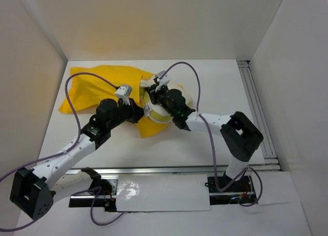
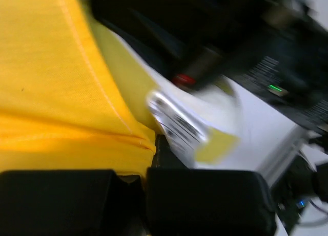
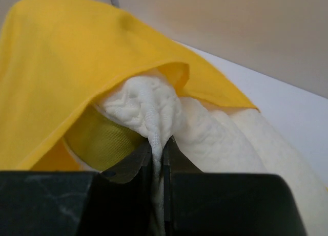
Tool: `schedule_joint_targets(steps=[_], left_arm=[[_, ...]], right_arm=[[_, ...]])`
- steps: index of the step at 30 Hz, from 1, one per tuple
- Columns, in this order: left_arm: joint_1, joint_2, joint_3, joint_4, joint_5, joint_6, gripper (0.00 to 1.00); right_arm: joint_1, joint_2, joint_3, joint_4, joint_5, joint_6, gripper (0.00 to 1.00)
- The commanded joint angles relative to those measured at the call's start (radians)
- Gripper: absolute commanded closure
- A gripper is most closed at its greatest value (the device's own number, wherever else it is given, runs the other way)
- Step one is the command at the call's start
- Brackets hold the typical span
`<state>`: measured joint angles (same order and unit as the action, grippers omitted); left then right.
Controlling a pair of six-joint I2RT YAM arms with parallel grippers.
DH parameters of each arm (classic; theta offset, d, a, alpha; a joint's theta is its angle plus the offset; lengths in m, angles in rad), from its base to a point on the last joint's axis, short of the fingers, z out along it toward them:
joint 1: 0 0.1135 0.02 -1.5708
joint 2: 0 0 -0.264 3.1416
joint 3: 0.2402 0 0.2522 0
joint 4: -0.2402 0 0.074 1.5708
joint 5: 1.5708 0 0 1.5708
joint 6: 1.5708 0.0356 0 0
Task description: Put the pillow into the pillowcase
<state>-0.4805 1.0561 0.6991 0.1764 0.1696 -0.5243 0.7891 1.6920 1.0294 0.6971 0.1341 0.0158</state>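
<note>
The yellow pillowcase [image 1: 97,85] lies crumpled at the back left of the table, its open end toward the middle. The cream-white pillow [image 1: 152,113] sits at that opening, partly under the yellow edge. My right gripper [image 1: 152,95] is shut on a pinch of the pillow's fabric [image 3: 215,138]; the pillowcase [image 3: 66,67] arches over it like a hood. My right gripper [image 3: 159,154] has its jaws pressed together on the cream cloth. My left gripper [image 1: 136,112] is shut on the pillowcase hem [image 2: 51,92]. My left gripper [image 2: 145,169] view is blurred; a white tag [image 2: 177,126] shows beside it.
An aluminium rail [image 1: 256,103] runs along the table's right side and another [image 1: 179,170] along the front by the arm bases. White walls enclose the table on the left, back and right. The two arms meet close together at the table's middle.
</note>
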Motion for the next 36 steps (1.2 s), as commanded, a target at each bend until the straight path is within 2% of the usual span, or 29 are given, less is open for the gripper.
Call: schedule_joint_targets(steps=[1,3,6,10,11,12,13,14,15,16,17,18,21,24,27,28,30,32,36], left_arm=[[-0.128,-0.116,0.057,-0.075,0.212,-0.022,1.00],[-0.183,-0.116,0.083,-0.142,0.212,-0.013,1.00],[-0.237,-0.102,0.092,-0.190,0.258,0.001,1.00],[-0.259,-0.056,0.083,-0.201,0.256,-0.058,1.00],[-0.259,-0.047,0.083,-0.215,0.230,-0.069,0.92],[-0.259,-0.047,0.092,-0.236,0.229,-0.069,0.79],[-0.259,-0.036,0.102,-0.245,0.220,-0.081,0.64],[-0.259,-0.036,0.102,-0.258,0.211,-0.082,0.49],[-0.270,-0.048,0.115,-0.288,0.200,-0.082,0.00],[-0.270,-0.057,0.138,-0.308,0.186,-0.082,0.00],[-0.270,-0.071,0.154,-0.336,0.157,-0.082,0.00],[-0.279,-0.071,0.174,-0.391,0.148,-0.082,0.00],[-0.279,-0.084,0.255,-0.465,0.073,-0.088,0.00],[-0.279,-0.006,0.371,-0.610,-0.076,-0.132,0.00],[-0.244,0.099,0.529,-0.800,-0.220,-0.167,0.00],[-0.218,0.164,0.586,-0.827,-0.248,-0.167,0.00],[-0.181,0.223,0.626,-0.853,-0.265,-0.168,0.00],[-0.104,0.304,0.663,-0.844,-0.233,-0.155,0.00],[-0.020,0.479,0.756,-0.844,-0.312,-0.109,0.00]], right_arm=[[0.021,0.050,0.045,0.407,0.099,-0.051,1.00],[0.021,0.080,0.035,0.471,0.206,-0.011,1.00],[0.048,0.090,0.023,0.498,0.280,0.013,1.00],[0.081,0.048,-0.047,0.418,0.233,0.064,0.99],[0.090,0.034,-0.095,0.404,0.219,0.075,0.91],[0.090,-0.003,-0.121,0.380,0.196,0.084,0.80],[0.090,-0.023,-0.147,0.322,0.155,0.096,0.63],[0.090,-0.046,-0.199,0.280,0.144,0.127,0.39],[0.090,-0.099,-0.222,0.233,0.134,0.139,0.31],[0.090,-0.129,-0.245,0.155,0.119,0.150,0.24],[0.090,-0.159,-0.280,0.110,0.119,0.150,0.08],[0.090,-0.220,-0.294,0.034,0.119,0.160,0.00],[0.090,-0.320,-0.327,-0.063,0.137,0.183,0.00],[0.079,-0.379,-0.327,-0.174,0.174,0.173,0.00],[0.068,-0.402,-0.272,-0.333,0.133,0.067,0.00],[0.068,-0.402,-0.249,-0.446,0.093,0.003,0.00],[0.068,-0.413,-0.197,-0.539,0.113,0.003,0.00],[0.047,-0.413,-0.177,-0.605,0.199,0.044,0.00],[-0.062,-0.381,-0.117,-0.614,0.154,0.120,0.00]])
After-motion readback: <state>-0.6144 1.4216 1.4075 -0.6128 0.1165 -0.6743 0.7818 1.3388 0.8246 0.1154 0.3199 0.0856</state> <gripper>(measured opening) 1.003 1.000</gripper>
